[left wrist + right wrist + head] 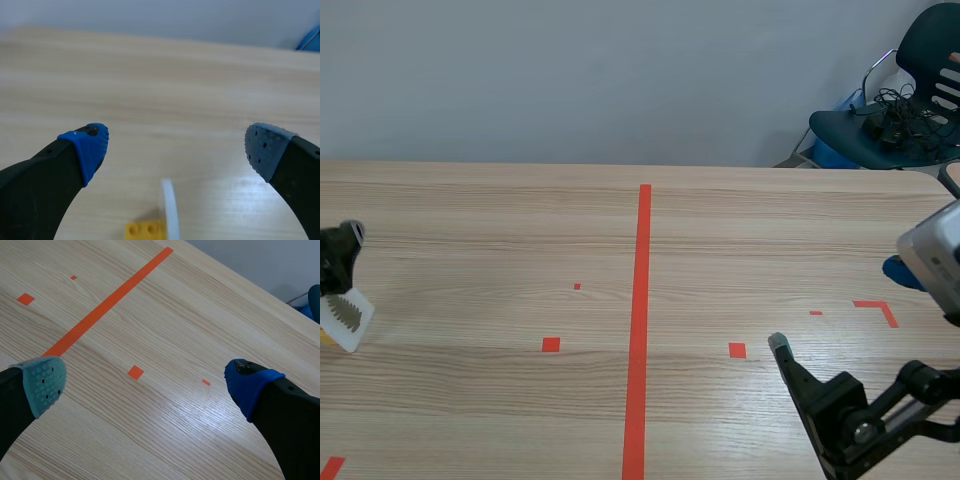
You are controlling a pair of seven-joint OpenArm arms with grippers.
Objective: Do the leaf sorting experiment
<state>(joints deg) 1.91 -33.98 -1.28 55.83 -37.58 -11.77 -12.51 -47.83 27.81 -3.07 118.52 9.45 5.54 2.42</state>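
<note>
At the desk's left edge the left gripper [175,150] hangs spread over a white card [170,210], moving away from it. The right gripper [145,380], also spread, sits empty.

white card [170,210], upright, beside yellow brick [145,230]

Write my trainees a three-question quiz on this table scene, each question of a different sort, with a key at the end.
1. True or false: the right gripper is shut on a leaf.
2. What lies on the table under the left gripper? A: a small yellow studded brick. B: a red cup. C: a pair of scissors.
3. Fill in: on the seat of the dark blue plastic chair beyond the table lies a tangle of black ___.

Key: 1 false, its fingers stand apart over bare wood; 2 A; 3 cables.
</note>
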